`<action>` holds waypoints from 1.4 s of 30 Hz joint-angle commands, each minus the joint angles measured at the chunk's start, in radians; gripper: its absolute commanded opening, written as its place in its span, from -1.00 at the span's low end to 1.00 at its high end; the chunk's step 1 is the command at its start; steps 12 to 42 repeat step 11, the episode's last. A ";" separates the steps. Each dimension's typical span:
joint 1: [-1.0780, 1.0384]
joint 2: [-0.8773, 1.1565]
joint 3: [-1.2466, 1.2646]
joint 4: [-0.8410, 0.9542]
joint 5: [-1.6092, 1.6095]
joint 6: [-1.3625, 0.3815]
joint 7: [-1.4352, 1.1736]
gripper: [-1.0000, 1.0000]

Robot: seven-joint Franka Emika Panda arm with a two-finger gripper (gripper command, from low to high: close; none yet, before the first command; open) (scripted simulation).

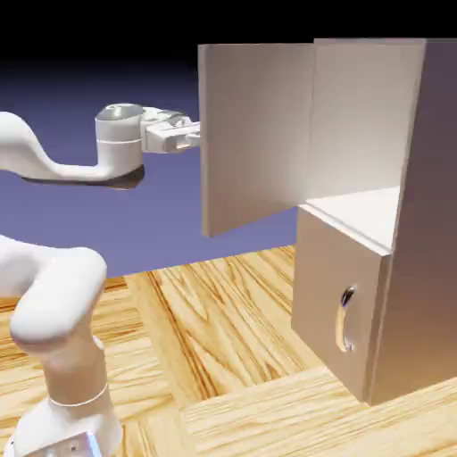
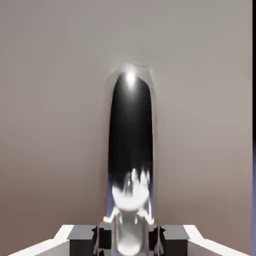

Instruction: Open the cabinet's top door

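Blue-violet backdrop behind; the top door [image 1: 256, 134] stands swung out, upper middle of the exterior view. My claw [image 2: 128, 241] seems closed on its slick, rigid handle [image 2: 131, 130], a sound hold.

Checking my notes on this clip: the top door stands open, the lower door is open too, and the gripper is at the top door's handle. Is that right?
One error: the lower door is closed, as the exterior view shows. The top door does stand open, with the gripper at its handle.
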 commanded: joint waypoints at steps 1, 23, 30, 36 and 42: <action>-0.030 0.005 0.029 0.036 0.018 -0.043 -0.004 -1.00; -0.277 0.009 0.214 0.318 0.123 -0.326 -0.043 1.00; -0.277 0.009 0.214 0.318 0.123 -0.326 -0.043 1.00; -0.277 0.009 0.214 0.318 0.123 -0.326 -0.043 1.00; -0.277 0.009 0.214 0.318 0.123 -0.326 -0.043 1.00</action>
